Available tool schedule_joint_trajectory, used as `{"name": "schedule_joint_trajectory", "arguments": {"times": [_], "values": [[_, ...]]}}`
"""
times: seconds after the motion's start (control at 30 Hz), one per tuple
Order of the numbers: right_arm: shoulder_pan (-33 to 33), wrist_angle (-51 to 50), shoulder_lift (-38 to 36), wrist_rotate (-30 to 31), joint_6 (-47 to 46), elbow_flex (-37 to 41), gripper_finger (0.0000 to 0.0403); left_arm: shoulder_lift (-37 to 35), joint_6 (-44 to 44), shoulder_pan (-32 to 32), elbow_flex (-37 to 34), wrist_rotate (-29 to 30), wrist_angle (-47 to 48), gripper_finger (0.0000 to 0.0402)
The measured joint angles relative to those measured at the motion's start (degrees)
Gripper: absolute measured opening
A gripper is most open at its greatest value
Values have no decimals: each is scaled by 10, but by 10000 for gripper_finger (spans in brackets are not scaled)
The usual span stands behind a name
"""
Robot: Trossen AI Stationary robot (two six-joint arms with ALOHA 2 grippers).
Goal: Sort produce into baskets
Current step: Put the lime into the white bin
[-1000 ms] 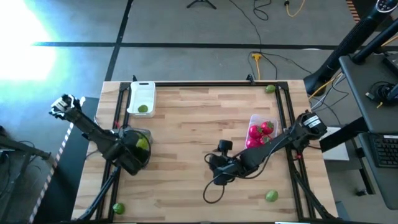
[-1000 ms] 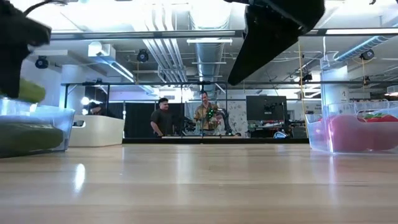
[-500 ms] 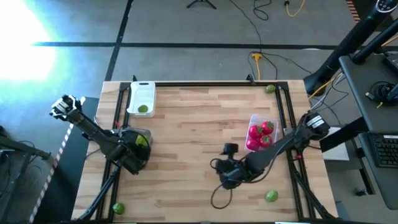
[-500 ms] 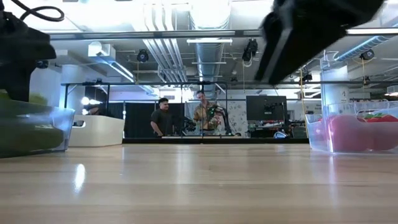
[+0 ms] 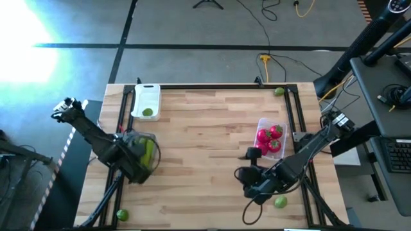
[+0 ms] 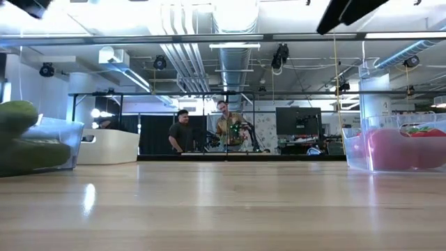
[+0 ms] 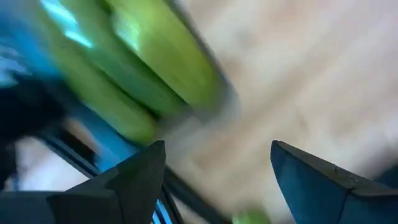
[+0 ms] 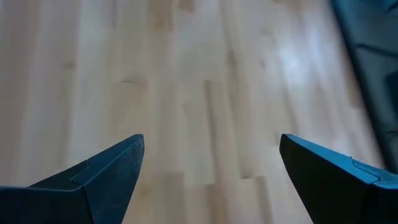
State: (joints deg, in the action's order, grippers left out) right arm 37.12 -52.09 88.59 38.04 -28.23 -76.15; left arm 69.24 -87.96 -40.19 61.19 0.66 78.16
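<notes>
A clear tub [image 5: 145, 151] at the table's left holds long green cucumbers [image 7: 143, 68]; in the low view [image 6: 17, 117] one lies on top of the others. My left gripper [image 5: 138, 172] is open and empty just near of that tub. My right gripper [image 5: 249, 190] is open and empty over bare wood, left of a lime [image 5: 280, 202] near the front right. A second clear tub [image 5: 270, 137] holds red tomatoes. A white tray [image 5: 146, 101] at the far left holds one lime [image 5: 148, 112].
One lime [image 5: 278, 92] lies by the far right corner and another [image 5: 122, 215] by the near left corner. A black frame [image 5: 298, 119] runs along the table's sides. The middle of the table is bare wood. People stand in the room far behind [image 6: 182, 132].
My right gripper has swung toward the table's near right, toward the lime there, and has risen almost out of the low view. My left gripper has risen out of the low view; the cucumber that was under it now lies on top in the tub.
</notes>
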Motion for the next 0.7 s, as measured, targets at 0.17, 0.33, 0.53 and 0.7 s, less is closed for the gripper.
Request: {"name": "schedule_joint_trajectory", "arguments": {"times": [0.17,0.33,0.53,0.7], "values": [[-4,2,8,48,18,9,368,57,135,-31,20,-81,-48,274],[-7,9,20,55,8,11,368,135,164,-34,21,-217,-60,266],[-10,36,20,56,11,8,368,215,185,-67,41,-283,-150,248],[-10,58,21,56,12,8,368,286,213,-92,48,-366,-157,246]]}}
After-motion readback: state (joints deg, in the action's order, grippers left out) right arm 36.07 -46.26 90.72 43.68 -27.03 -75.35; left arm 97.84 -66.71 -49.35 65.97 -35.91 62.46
